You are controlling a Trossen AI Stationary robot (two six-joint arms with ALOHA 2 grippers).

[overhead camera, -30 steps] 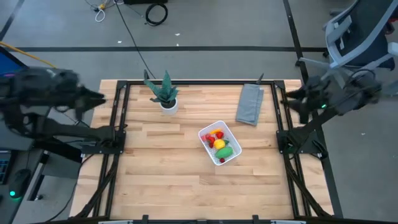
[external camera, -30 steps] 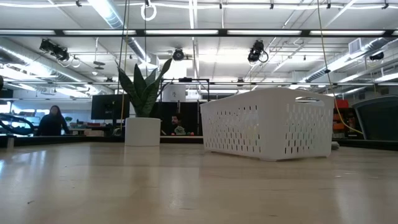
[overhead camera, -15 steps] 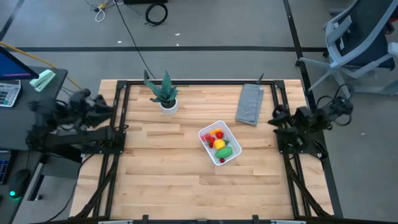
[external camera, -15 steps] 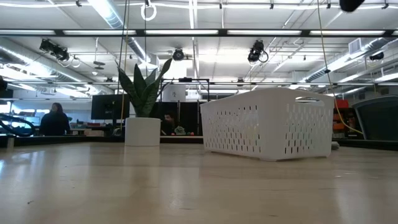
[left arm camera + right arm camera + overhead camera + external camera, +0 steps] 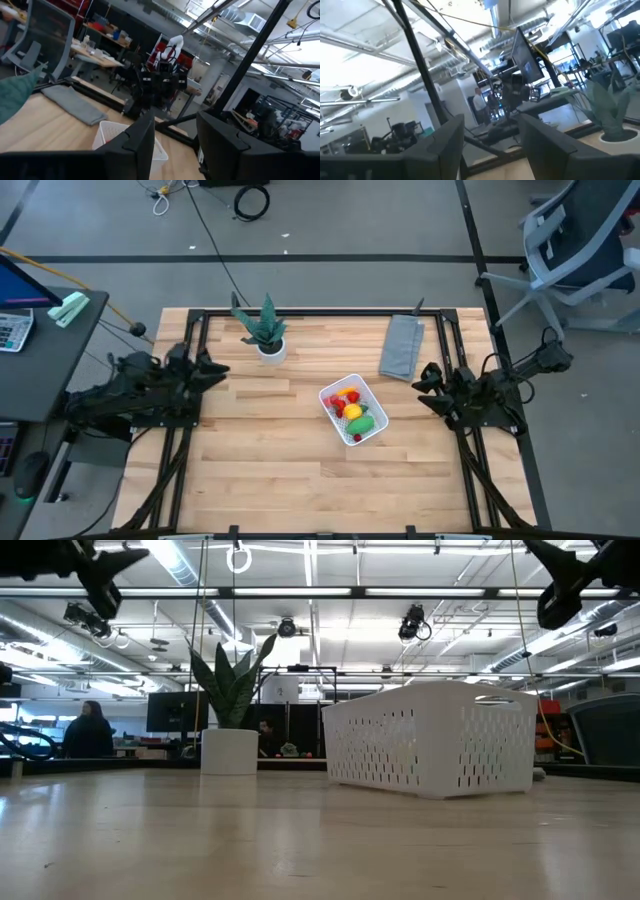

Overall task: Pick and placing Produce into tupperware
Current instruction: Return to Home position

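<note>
Overhead notes: you are looking at the tupperware [image 5: 326,402] sitting near the middle of the tabletop [image 5: 270,470], turned askew to the planks. The produce [image 5: 353,412] is lying inside it: several red pieces, a yellow one, a green oblong just beside the yellow, and an orange sliver at the far rim. A potted plant [image 5: 268,330] and a folded grey cloth [image 5: 402,347] are sitting toward the far edge, both apart from the tupperware.

Your left gripper [image 5: 212,366] is hanging over the tabletop's left edge by the frame rail, pointing inward. Your right gripper [image 5: 425,385] is doing the same at the right edge, near the cloth's near end. Both are keeping well apart from the tupperware.

The overhead view is not telling you the finger gap; the wrist views are. The left wrist view is showing its two fingers [image 5: 140,145] standing parted with nothing between them, looking across at the cloth, the tupperware and the other arm. The right wrist view is showing its fingers [image 5: 445,145] likewise spread and empty, with the plant off to one side.

The low view is giving you only the tupperware's slotted wall, so the produce is hidden there. It is also showing a seated person [image 5: 88,733] in the room behind
</note>
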